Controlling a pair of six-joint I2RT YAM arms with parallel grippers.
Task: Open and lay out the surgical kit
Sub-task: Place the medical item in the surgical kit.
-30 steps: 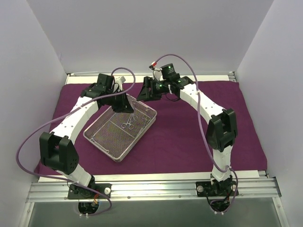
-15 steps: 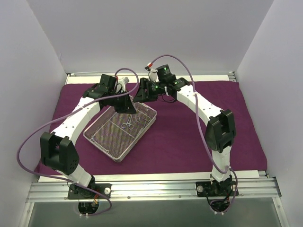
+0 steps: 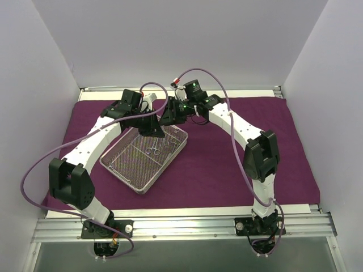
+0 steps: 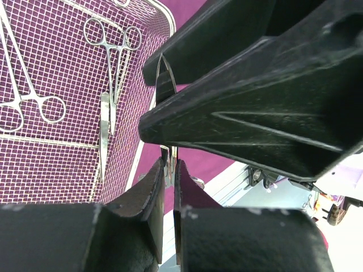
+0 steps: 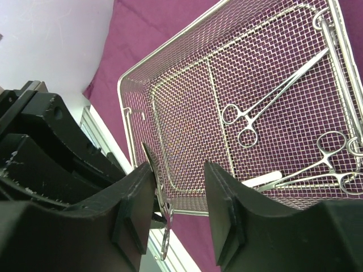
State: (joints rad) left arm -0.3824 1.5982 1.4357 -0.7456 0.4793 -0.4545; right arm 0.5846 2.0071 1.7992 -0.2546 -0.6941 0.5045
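Pinching a thin metal instrument between almost closed fingers, the left gripper hangs at the far end of the wire-mesh tray. In the left wrist view only a narrow slit separates its 2 pads, and the metal sliver runs up out of that slit, just outside the tray's rim and above the purple cloth wrap.

The right gripper meets it from the other side, so close that its black body fills the upper right of the left wrist view. Its jaws stand well apart with nothing caught between the pads. In the right wrist view the held instrument passes just beside the inner face of 1 finger; whether metal and pad touch cannot be told.

From above, both grippers crowd together over the tray's far end, the left gripper just in front of the right gripper.

The tray rests on the cloth, turned diagonally, on the left half of the table. At least 3 more ring-handled instruments lie flat on its mesh floor: 1 forceps near the middle, another nearer the right gripper, and a long one along the rim. A flat pale strip lies beside them. The cloth is spread open and flat under everything.
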